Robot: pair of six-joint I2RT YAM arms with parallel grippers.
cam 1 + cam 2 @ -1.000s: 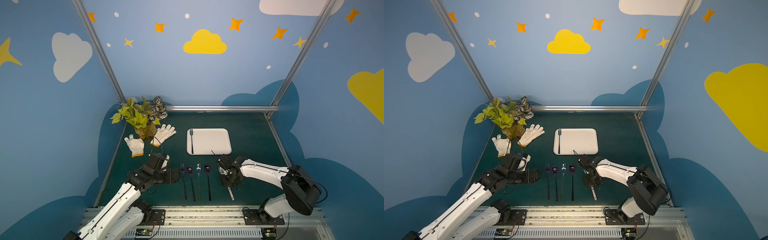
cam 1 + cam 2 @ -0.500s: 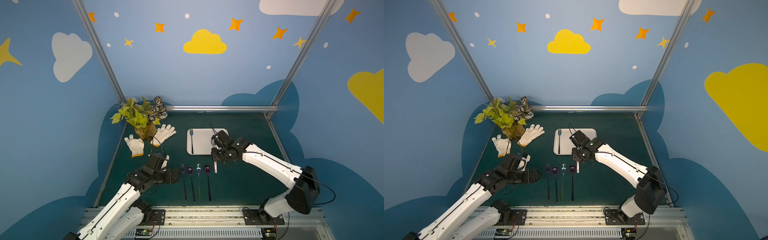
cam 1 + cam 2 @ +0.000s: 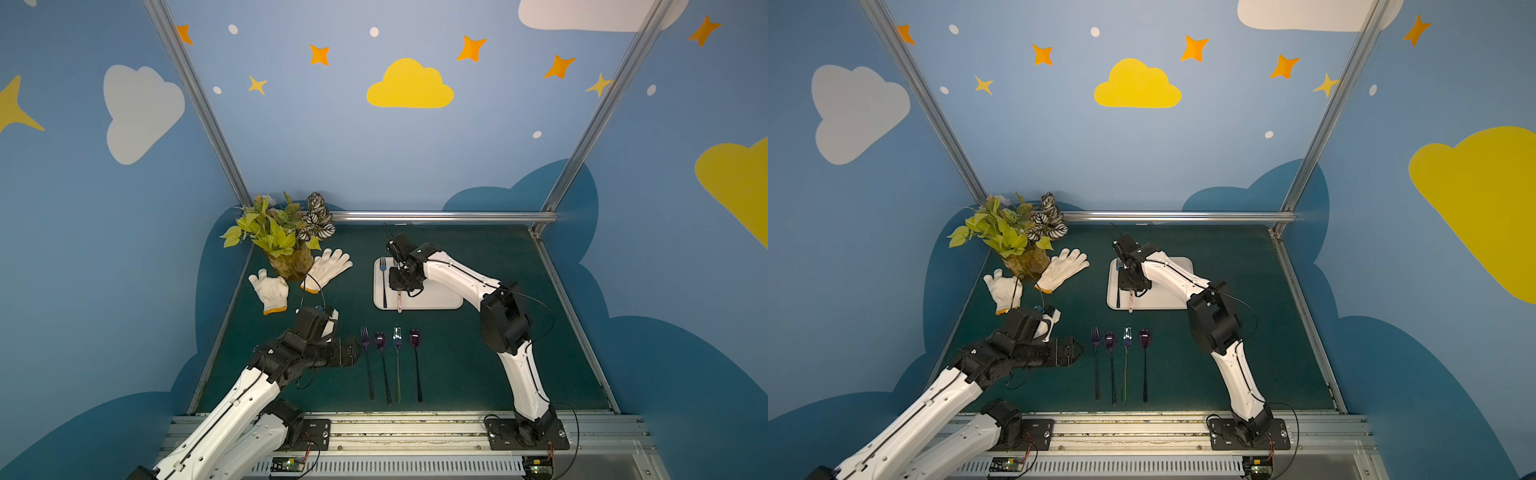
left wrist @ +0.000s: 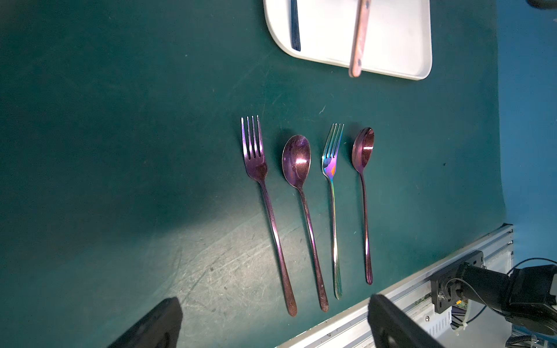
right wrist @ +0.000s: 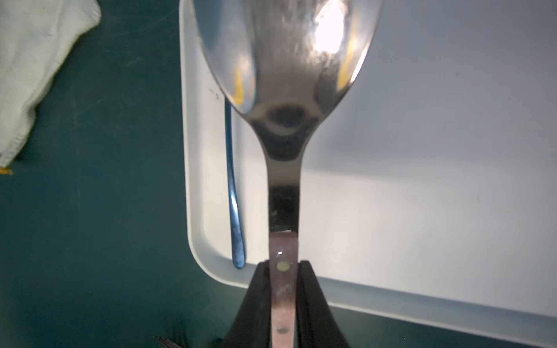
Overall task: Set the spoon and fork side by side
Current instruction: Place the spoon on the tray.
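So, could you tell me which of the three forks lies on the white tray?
The blue fork, at the glove-side edge of the tray; the purple fork and rainbow fork lie on the mat.

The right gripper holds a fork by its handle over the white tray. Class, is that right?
No. The right gripper holds a spoon, not a fork: the right wrist view shows its bowl. Handle and white tray are right.

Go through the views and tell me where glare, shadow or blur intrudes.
Right wrist view: the spoon sits close to the lens, its bowl soft with a white glare patch; the tray behind looks hazy. Left wrist view: a dark shadow covers part of the mat, with a highlight on each purple spoon. Both top views: even light, wide-angle lean in the frame posts.
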